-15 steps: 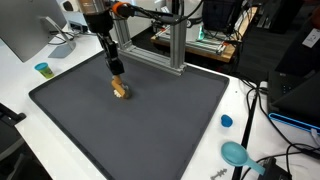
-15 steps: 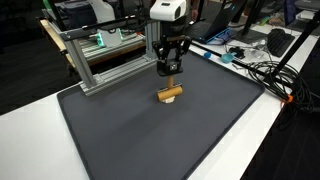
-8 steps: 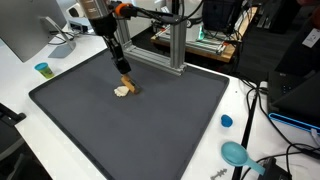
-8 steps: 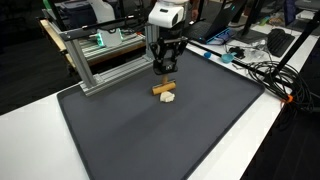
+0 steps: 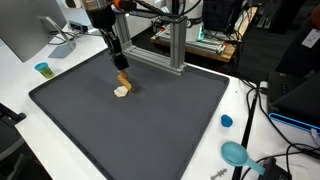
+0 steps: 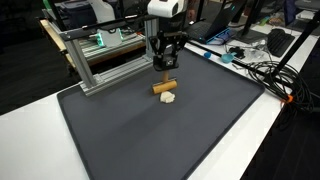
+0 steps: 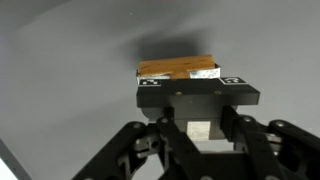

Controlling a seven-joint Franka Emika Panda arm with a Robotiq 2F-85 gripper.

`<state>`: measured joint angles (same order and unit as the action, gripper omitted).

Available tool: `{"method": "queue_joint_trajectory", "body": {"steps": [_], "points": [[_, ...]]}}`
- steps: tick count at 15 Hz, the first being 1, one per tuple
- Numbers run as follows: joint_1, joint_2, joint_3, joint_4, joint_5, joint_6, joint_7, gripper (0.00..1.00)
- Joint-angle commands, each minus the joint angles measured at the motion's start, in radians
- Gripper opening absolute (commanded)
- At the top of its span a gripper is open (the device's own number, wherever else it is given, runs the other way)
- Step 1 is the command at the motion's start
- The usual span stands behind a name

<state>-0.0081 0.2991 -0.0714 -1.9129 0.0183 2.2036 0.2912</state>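
The black two-fingered claw (image 5: pixel 121 70) hangs on the arm over the far part of a dark grey rectangular mat (image 5: pixel 150 130) that covers most of the white table (image 5: pixel 12 105); its fingers are partly open and a wooden roller is pinched between them. Just below its tip hangs the small orange-brown wooden roller (image 5: pixel 123 82), clear of the mat, with a smaller whitish lump (image 5: pixel 120 92) on the mat to the near side; in both exterior views the claw (image 6: pixel 166 70) grips the roller (image 6: pixel 165 87) – only the lump (image 6: pixel 170 98) lies apart.

In the wrist view the claw (image 7: pixel 197 95) shows as a black cross-bar over converging linkages; the roller (image 7: pixel 178 69) lies just beyond the bar, its brown top and one paler edge visible; a pale patch shows through the gap in the linkage, and I cannot tell what it is.

Behind the mat (image 6: pixel 150 140) stands a silver aluminium-profile frame (image 5: pixel 175 45) – the same frame (image 6: pixel 100 65) sits at the mat's far corner; a small teal cup (image 5: pixel 42 69) and a blue round cap (image 5: pixel 226 121) rest on the table, well apart from the roller.
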Motion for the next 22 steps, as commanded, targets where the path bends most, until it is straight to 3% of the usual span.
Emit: {"method": "queue_joint_trajectory", "body": {"steps": [1, 2, 8, 9, 17, 22], "points": [[0.0, -0.017, 0.001, -0.006, -0.005, -0.003, -0.003, 0.22], [0.0, -0.028, 0.002, -0.011, -0.006, -0.003, -0.004, 0.47], [0.0, -0.008, 0.001, -0.011, -0.005, -0.003, -0.004, 0.47], [0.0, -0.008, 0.001, -0.011, -0.005, -0.003, -0.004, 0.22], [-0.013, -0.022, -0.005, -0.047, 0.023, 0.098, 0.009, 0.22], [-0.014, 0.036, -0.017, -0.008, 0.012, 0.097, 0.041, 0.22]]}}
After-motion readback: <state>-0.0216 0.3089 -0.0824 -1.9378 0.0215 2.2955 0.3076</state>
